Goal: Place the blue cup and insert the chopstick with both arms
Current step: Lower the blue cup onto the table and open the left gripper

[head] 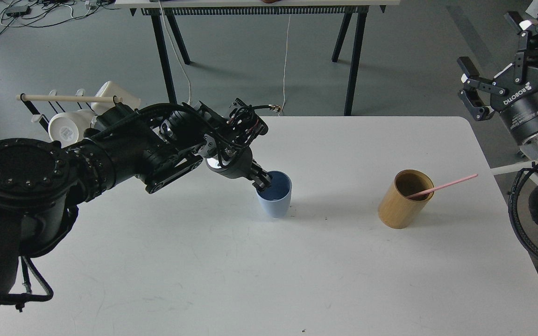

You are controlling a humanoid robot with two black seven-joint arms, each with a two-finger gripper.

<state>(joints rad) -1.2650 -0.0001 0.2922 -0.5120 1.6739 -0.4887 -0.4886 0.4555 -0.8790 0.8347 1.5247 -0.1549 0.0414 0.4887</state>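
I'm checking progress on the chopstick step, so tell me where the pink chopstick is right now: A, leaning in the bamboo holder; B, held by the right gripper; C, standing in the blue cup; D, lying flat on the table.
A: the pink chopstick leans out of the bamboo holder.

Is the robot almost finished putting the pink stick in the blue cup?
Not yet. Done: the blue cup stands upright on the white table. In hand: nothing; the left gripper is closed at the cup's mouth. Left: the pink chopstick sits in the bamboo holder, not the cup, and the right gripper hangs open above the table's right edge, holding nothing.
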